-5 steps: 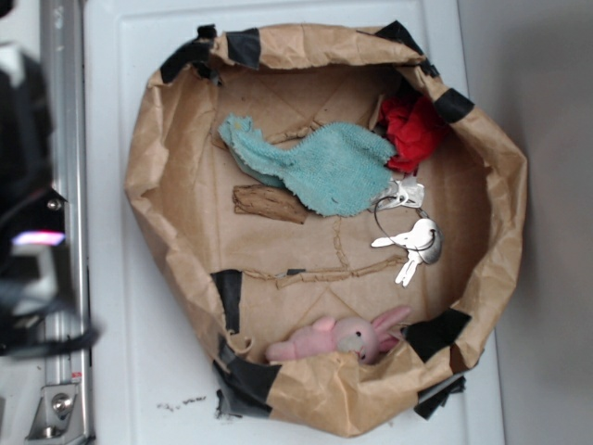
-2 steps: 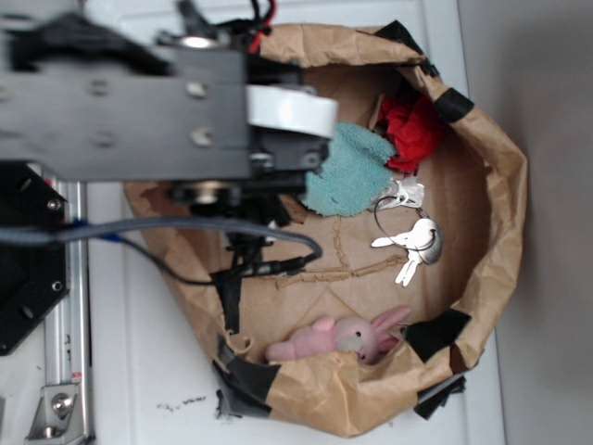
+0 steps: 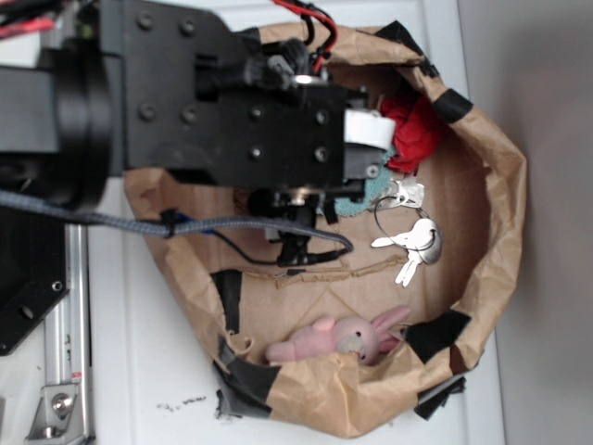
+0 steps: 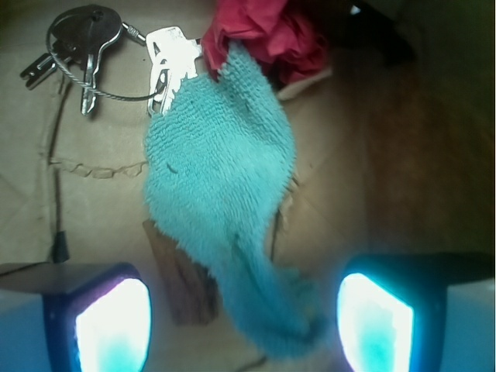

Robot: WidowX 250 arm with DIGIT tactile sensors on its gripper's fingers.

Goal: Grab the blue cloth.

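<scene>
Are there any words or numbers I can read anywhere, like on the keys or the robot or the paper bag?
None: no words or numbers can be read in either view.
The keys show only shiny metal; any stamping is too blurred to read.
The white band on the robot arm looks blank.
The paper bag has only black tape patches, no print.
The blue cloth and the pink bunny carry no label that shows.
</scene>
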